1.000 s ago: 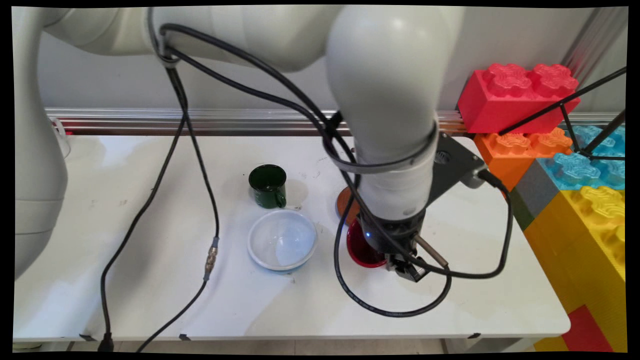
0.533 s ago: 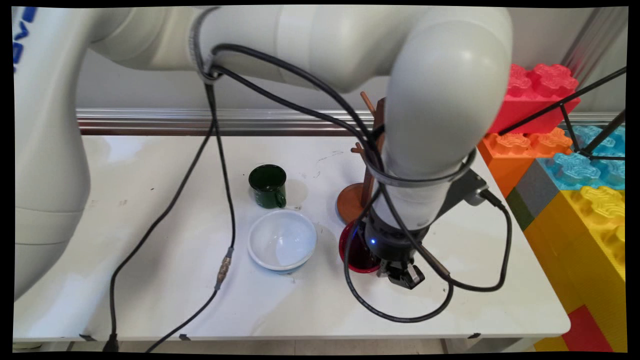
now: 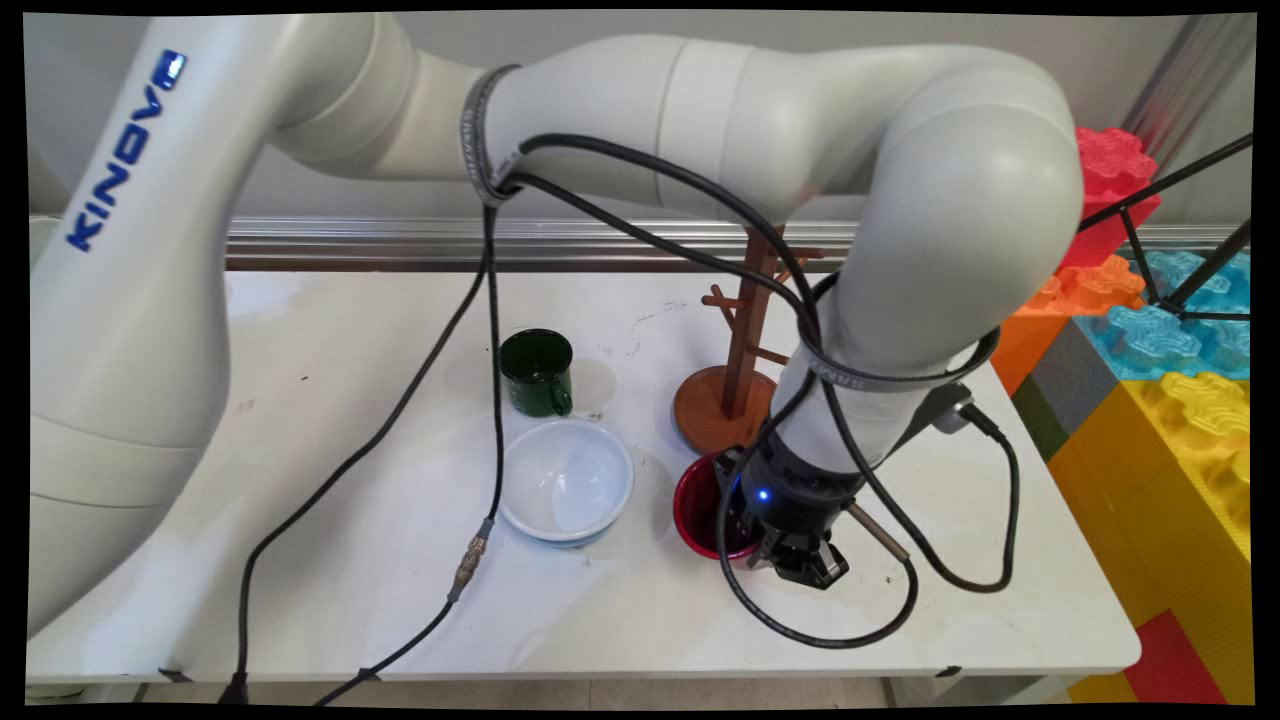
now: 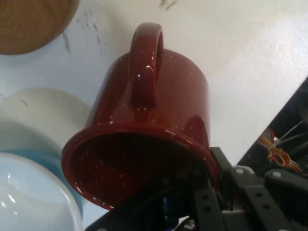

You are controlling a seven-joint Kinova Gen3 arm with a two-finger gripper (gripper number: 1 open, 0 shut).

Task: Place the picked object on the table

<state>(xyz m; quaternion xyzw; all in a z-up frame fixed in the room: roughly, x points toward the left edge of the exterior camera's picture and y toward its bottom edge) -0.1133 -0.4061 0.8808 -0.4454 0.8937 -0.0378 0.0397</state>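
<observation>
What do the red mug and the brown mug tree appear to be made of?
The red mug looks like enamelled metal: glossy dark red with fine white specks and sharp highlights, though glazed ceramic is possible. The mug tree looks like wood with a smooth brown finish; grain lines show on its round base in the hand view.

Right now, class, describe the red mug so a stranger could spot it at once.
Find the wooden mug tree near the white table's right end. Just in front of its round base, at the hand, is the red mug: dark speckled red, unlike the green mug and white bowl.
</observation>
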